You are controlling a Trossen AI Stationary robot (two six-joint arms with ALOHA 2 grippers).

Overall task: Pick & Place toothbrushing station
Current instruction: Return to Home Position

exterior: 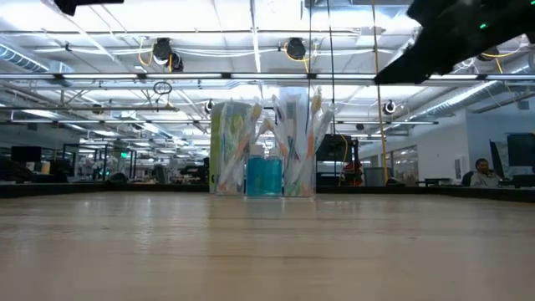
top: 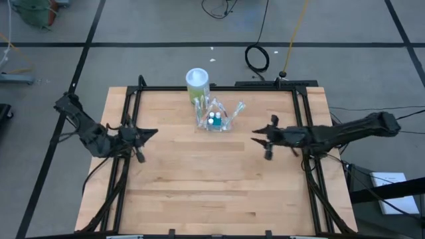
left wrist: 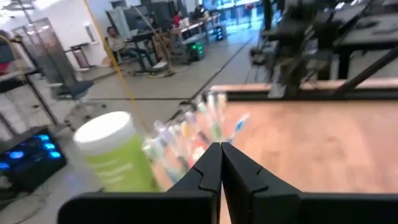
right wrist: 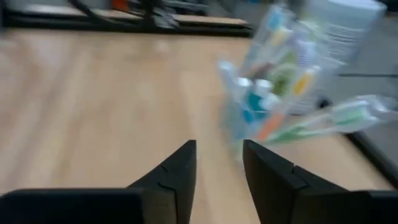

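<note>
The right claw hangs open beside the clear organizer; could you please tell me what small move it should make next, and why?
Probably retract the right claw toward its base and close it: it is open and empty, apart from the clear organizer, where the toothbrushes stand, and the left claw is shut at its own side.

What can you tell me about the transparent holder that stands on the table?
The transparent holder looks like colourless clear plastic. It stands upright on the wooden table, right beside the green canister; whether they touch I cannot tell. It holds several wrapped toothbrushes, which lean outward above its rim, and what look like three small teal bottles. The left end effector and the right end effector are both apart from it.
</note>
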